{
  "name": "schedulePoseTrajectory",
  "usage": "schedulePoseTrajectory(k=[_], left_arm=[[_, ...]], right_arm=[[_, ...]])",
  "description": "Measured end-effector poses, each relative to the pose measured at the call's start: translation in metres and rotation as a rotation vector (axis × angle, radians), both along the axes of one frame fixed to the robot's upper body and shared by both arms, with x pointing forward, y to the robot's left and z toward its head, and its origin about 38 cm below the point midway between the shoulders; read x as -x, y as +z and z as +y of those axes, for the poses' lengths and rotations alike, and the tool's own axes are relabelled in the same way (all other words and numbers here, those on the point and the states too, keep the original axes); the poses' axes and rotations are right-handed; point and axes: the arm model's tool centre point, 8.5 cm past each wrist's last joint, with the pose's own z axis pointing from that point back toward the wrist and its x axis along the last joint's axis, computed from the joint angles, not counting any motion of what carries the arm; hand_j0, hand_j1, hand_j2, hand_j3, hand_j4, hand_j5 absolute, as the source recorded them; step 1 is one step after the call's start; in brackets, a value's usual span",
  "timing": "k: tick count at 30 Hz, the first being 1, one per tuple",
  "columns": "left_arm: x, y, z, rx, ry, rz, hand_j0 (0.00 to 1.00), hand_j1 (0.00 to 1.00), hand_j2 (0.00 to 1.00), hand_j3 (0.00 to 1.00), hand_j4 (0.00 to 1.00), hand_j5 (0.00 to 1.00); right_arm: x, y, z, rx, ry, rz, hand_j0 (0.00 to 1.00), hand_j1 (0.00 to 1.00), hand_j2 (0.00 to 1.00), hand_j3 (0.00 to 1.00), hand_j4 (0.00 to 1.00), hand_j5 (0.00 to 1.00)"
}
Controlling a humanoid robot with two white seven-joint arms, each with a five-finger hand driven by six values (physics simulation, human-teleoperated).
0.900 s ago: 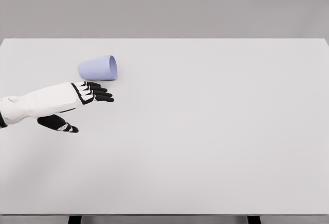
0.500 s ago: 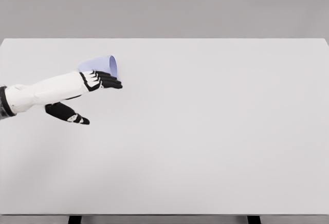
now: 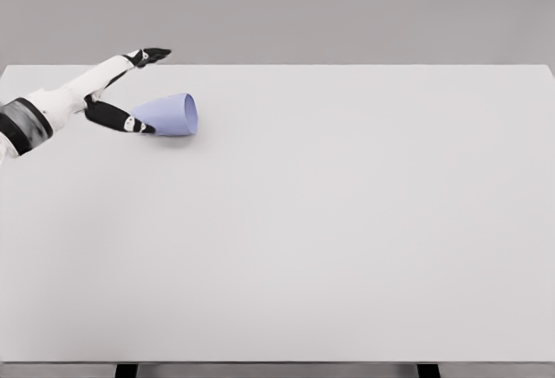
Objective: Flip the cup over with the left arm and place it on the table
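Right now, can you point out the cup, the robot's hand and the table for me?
cup [image 3: 171, 114], head view, on its lavender side wall.
left hand [image 3: 121, 92], head view, on the palm between thumb and fingers.
table [image 3: 347, 222], head view, on its bare white top.

White table [image 3: 347, 239] fills most of view, flat and plain, far edge straight against grey backdrop. Two dark legs show under near edge (only tops visible). Pale lavender cup [image 3: 170, 114] lies on its side in far-left area of tabletop, wide mouth facing right, faint shadow beneath it.
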Motion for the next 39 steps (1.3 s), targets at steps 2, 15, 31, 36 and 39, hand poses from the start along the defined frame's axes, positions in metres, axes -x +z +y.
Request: schedulePoseTrajectory(k=[2,15,31,36,39], left_arm=[[-0.004,-0.006,-0.001,-0.065,0.037,0.015,1.00,1.00,1.00,1.00,1.00,1.00],[-0.027,-0.028,-0.040,-0.313,0.082,-0.001,1.00,1.00,1.00,1.00,1.00,1.00],[-0.044,-0.043,-0.046,-0.354,0.108,0.079,1.00,1.00,1.00,1.00,1.00,1.00],[-0.050,-0.050,-0.042,-0.375,0.133,0.107,1.00,1.00,1.00,1.00,1.00,1.00],[-0.050,-0.053,-0.047,-0.375,0.126,0.113,1.00,1.00,1.00,1.00,1.00,1.00]], right_arm=[[0.000,0.000,0.000,0.000,0.000,0.000,1.00,1.00,1.00,1.00,1.00,1.00],[0.000,0.000,0.000,0.000,0.000,0.000,1.00,1.00,1.00,1.00,1.00,1.00],[0.000,0.000,0.000,0.000,0.000,0.000,1.00,1.00,1.00,1.00,1.00,1.00],[0.000,0.000,0.000,0.000,0.000,0.000,1.00,1.00,1.00,1.00,1.00,1.00],[0.000,0.000,0.000,0.000,0.000,0.000,1.00,1.00,1.00,1.00,1.00,1.00]])
